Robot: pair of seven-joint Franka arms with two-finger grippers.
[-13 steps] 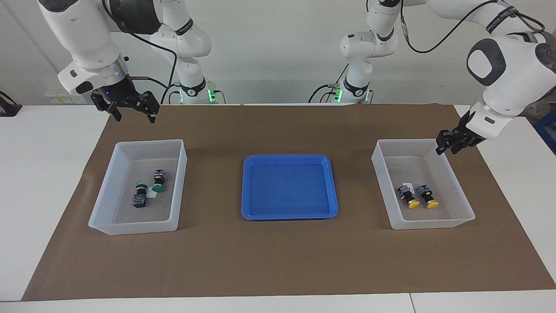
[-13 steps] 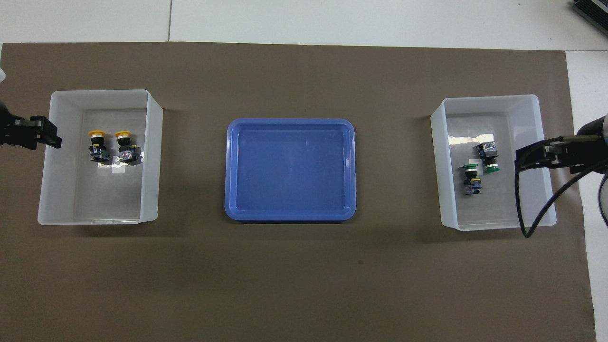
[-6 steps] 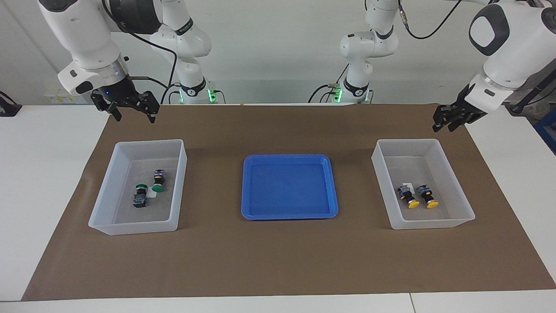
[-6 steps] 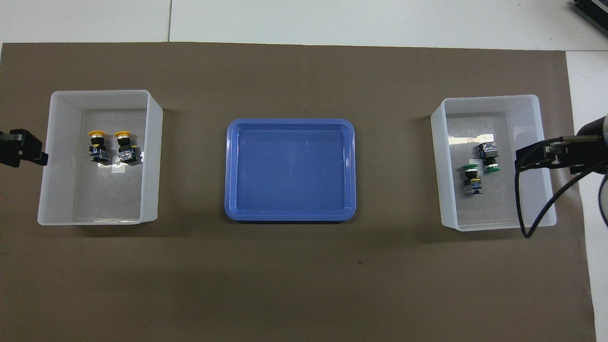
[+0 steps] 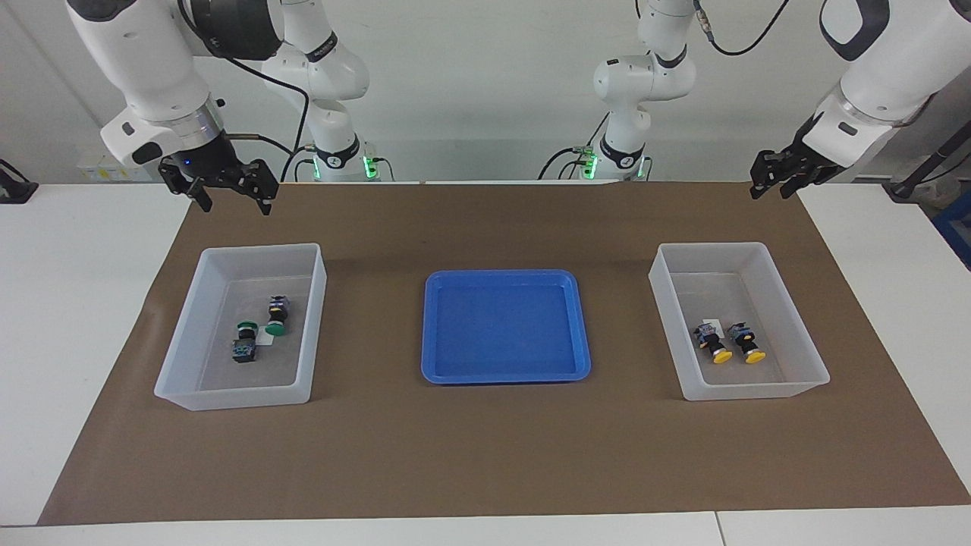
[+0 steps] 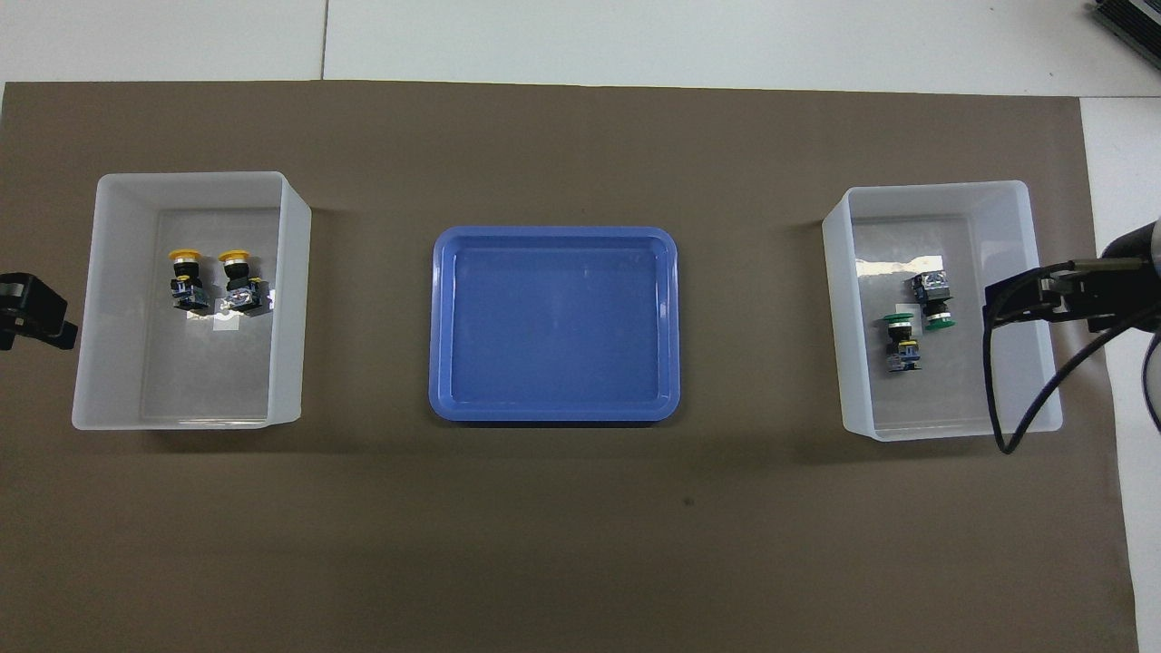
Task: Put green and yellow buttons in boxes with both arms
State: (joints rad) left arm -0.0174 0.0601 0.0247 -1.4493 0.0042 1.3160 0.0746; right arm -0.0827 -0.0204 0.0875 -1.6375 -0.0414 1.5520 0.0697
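Observation:
Two green buttons (image 5: 274, 318) (image 6: 932, 301) lie in the box (image 5: 178, 356) (image 6: 1043, 381) toward the right arm's end. Two yellow buttons (image 5: 714, 345) (image 6: 186, 277) lie side by side in the box (image 5: 804, 356) (image 6: 100, 381) toward the left arm's end. My right gripper (image 5: 231, 199) (image 6: 1020, 304) is open and empty, raised over the green buttons' box. My left gripper (image 5: 770, 186) (image 6: 36, 313) is open and empty, raised at the outer side of the yellow buttons' box.
A shallow blue tray (image 5: 504, 375) (image 6: 553, 415) sits empty on the brown mat (image 5: 485, 455) between the two boxes. A black cable (image 6: 993, 381) hangs from the right gripper over the green buttons' box.
My left gripper has risen and drawn back from the rim of the yellow buttons' box toward the robots. The right arm and all buttons have not moved.

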